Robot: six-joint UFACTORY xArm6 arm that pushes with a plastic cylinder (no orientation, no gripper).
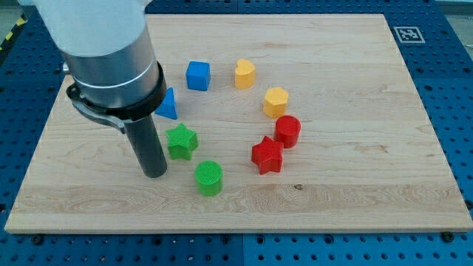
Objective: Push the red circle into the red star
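1. One wide wooden desk (355, 89) is filling most of the frame, carrying eight small blocks in a loose ring around its middle.
2. Looming at the upper left, the arm is ending in a bare rod, so no gripper exists to be apart or together; my tip (154, 174) is resting left of centre, just beside the green star (181, 142) and near the green circle (209, 178).
3. Sitting right of centre, the red circle (287, 131) is touching or nearly touching the red star (267, 155), below the yellow hexagon (276, 102).
4. Crossing toward them, I am risking dragging green blocks along; approaching wrongly could be knocking the star away or nudging the hexagon.
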